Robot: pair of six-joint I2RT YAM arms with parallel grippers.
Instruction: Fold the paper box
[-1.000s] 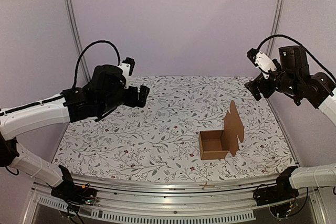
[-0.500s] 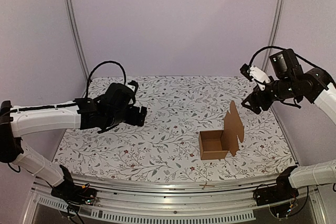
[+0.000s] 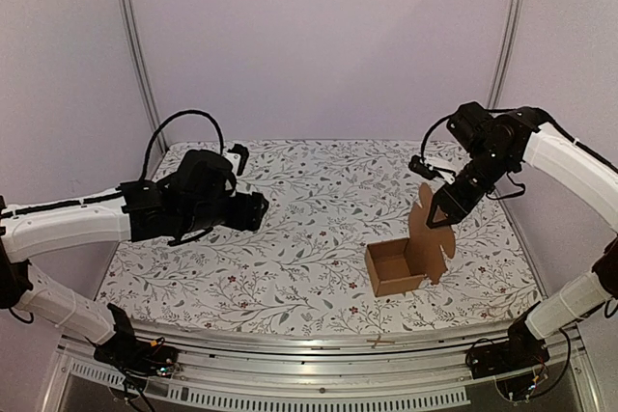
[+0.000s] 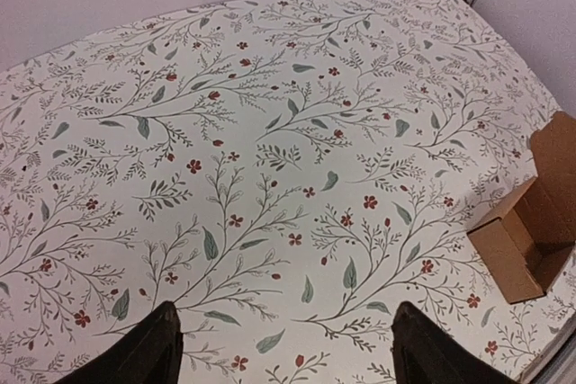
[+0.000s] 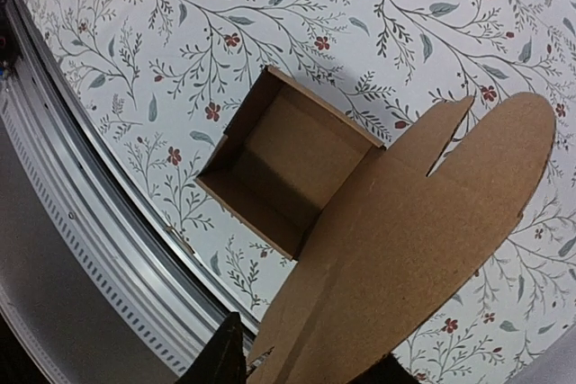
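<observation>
Plain brown cardboard box (image 3: 394, 269), open-topped, rounded flap (image 3: 430, 250) upright, sat toward near right corner of floral-patterned table (image 3: 319, 176), just inside near edge. Right gripper (image 3: 436, 214) straddled flap's top edge; clamped or not, unclear. Left gripper (image 3: 259, 209) over left half, jaws wide, empty, well apart from box.

Box (image 3: 406, 262): plain brown cardboard, matt and faintly fibrous. Cloth (image 3: 309, 209): smooth matt fabric with a floral print. Rail (image 3: 319, 373): ribbed bare metal with a dull sheen. Left arm (image 3: 68, 224) and right arm (image 3: 570, 156): smooth white plastic shells, matt black housings.
</observation>
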